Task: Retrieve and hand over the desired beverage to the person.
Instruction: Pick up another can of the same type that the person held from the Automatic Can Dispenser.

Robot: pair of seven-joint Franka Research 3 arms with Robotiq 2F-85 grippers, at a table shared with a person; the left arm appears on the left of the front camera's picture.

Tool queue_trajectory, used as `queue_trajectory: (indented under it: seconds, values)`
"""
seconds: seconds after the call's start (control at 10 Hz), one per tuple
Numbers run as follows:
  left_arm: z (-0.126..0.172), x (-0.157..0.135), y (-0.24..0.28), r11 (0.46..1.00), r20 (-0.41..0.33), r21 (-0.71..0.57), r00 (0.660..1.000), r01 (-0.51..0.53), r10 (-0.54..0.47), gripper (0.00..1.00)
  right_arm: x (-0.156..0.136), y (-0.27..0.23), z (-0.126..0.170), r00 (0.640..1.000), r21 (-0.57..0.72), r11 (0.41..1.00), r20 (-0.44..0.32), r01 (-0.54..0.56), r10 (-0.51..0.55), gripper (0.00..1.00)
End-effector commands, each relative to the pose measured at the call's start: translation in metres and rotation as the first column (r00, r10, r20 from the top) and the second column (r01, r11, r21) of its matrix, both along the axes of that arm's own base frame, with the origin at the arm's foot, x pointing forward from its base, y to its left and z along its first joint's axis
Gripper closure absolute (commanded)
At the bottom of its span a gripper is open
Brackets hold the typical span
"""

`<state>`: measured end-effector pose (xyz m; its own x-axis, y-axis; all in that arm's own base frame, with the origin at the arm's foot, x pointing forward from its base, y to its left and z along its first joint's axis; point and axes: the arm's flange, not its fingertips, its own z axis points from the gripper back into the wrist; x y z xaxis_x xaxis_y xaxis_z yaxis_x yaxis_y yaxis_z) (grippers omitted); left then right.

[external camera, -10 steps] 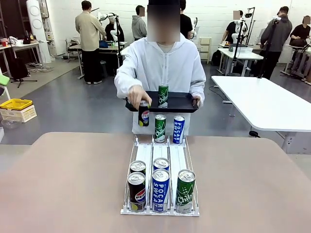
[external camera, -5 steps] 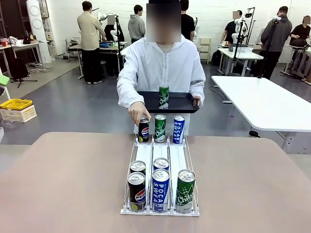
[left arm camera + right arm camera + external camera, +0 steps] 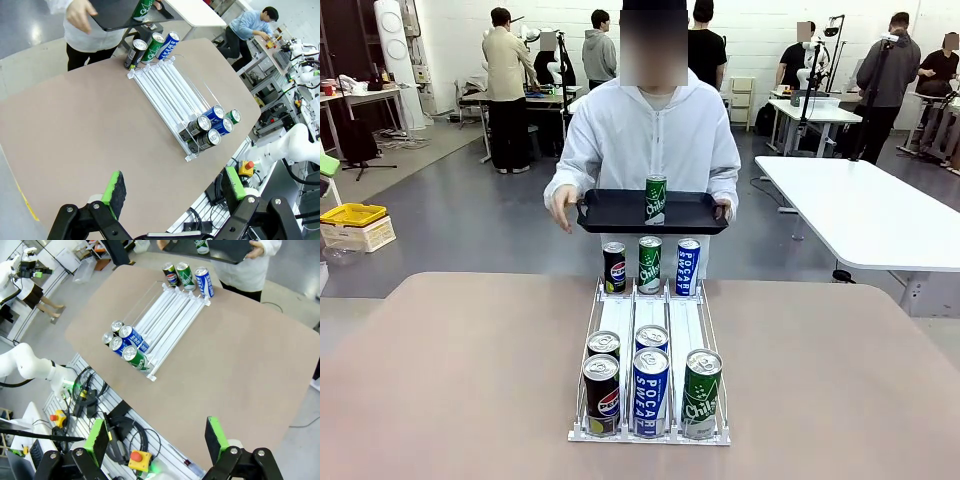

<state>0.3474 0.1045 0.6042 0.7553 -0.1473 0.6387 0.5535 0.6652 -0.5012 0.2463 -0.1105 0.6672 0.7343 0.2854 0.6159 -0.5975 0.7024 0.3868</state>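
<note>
Both wide and empty, left gripper [image 3: 174,186] and right gripper [image 3: 156,434] idle; I judge retrieval unstarted, next grasping a can [image 3: 651,392] at the rack's [image 3: 618,320] 6 o'clock end.

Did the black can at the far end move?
Yes. The black can went down from the person's hand onto the rack, left of the far green can.

Person [image 3: 653,140] and tray [image 3: 610,212] are cropped by the top edge in both wrist views. Two second-row cans [image 3: 652,338] are half hidden behind the front row [image 3: 650,390], toward the table's [image 3: 440,380] near edge.
</note>
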Motion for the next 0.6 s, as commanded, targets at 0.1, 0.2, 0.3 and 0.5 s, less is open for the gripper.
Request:
queue_trajectory:
  seconds: [0.1,0.2,0.3,0.5]
  values:
    - [-0.001,0.0,0.001,1.0,0.018,-0.012,1.0,0.014,-0.013,0.0,0.001,0.0,0.001,1.0,0.014,1.0,0.009,-0.019,0.019,0.0]
    - [0.0,0.0,0.0,1.0,0.0,0.0,1.0,0.0,0.0,0.0,0.001,0.0,0.001,1.0,0.014,1.0,0.009,-0.019,0.019,0.0]
    - [0.009,-0.002,-0.029,0.995,0.0,0.083,0.999,0.05,-0.05,0.0,0.001,0.0,0.001,1.0,0.014,1.0,0.009,-0.019,0.019,0.0]
    - [0.021,-0.01,-0.094,0.954,-0.04,0.243,0.984,0.177,-0.172,0.0,0.001,0.0,0.001,1.0,0.014,1.0,0.009,-0.019,0.019,0.0]
